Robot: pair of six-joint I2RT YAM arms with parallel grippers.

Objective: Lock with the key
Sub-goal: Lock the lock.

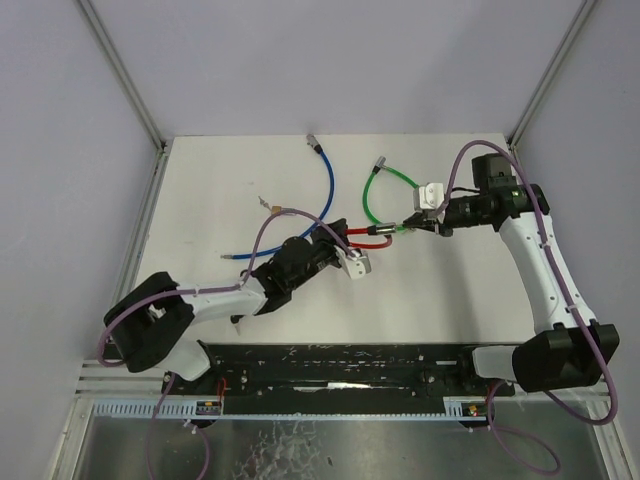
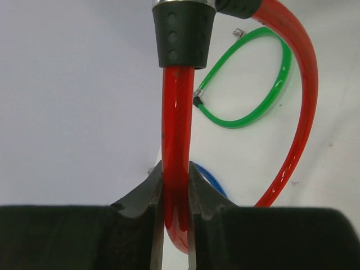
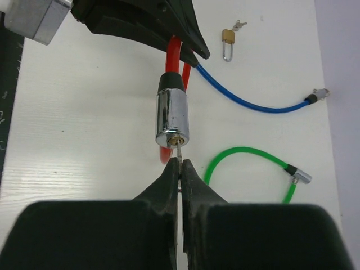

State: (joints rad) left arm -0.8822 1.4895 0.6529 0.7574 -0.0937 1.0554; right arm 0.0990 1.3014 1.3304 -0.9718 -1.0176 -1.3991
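1. Right wrist view, closest first: the right gripper (image 3: 179,164) is squeezed shut on the key (image 3: 179,151). Only the thin silver blade sticks out past its fingertips.
2. The tip of the key is at the brass keyhole of the lock (image 3: 171,115). I cannot tell how far in it goes.
3. The lock is a shiny silver barrel with a black collar on its far end. Its long way runs straight away from the right gripper, in one line with the key. The keyhole end faces that gripper.
4. A red cable (image 3: 175,53) comes out of the black collar and goes on, farther away.
5. Left wrist view: the left gripper (image 2: 175,188) is pinched shut on the red cable, a little way from the collar. The cable bends round in a big loop.
6. Top view: the lock sits between the two grippers, near the middle of the white table (image 1: 220,190). It lies sideways across the table, and its keyhole points to the robot's right.
7. Farther off on the table lie a green cable (image 3: 247,148), a blue cable (image 3: 253,104) and a small gold padlock (image 3: 227,40).
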